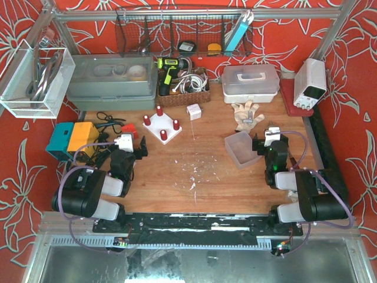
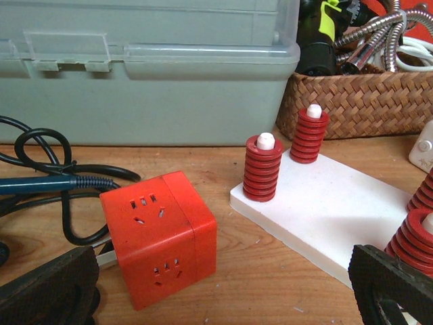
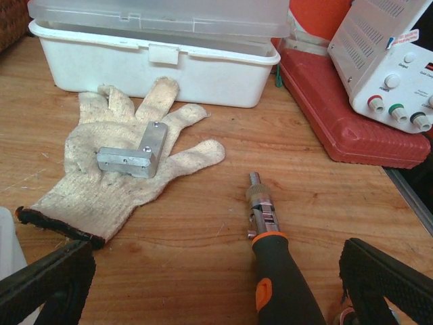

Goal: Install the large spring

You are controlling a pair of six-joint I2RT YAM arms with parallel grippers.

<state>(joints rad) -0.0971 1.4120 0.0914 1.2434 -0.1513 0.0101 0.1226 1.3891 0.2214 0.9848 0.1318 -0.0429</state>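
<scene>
A white base plate stands on the table's left middle, with red springs on its pegs. In the left wrist view the plate carries two narrow springs at its far end. A wider spring shows partly at the right edge. My left gripper is open and empty just left of the plate, and it also shows in the left wrist view. My right gripper is open and empty at the right, and in the right wrist view it hangs over a screwdriver.
A red socket cube with cables sits by my left gripper. A work glove holding a metal bracket, a white box, a red case and a power supply lie ahead of my right gripper. A clear tray sits to its left.
</scene>
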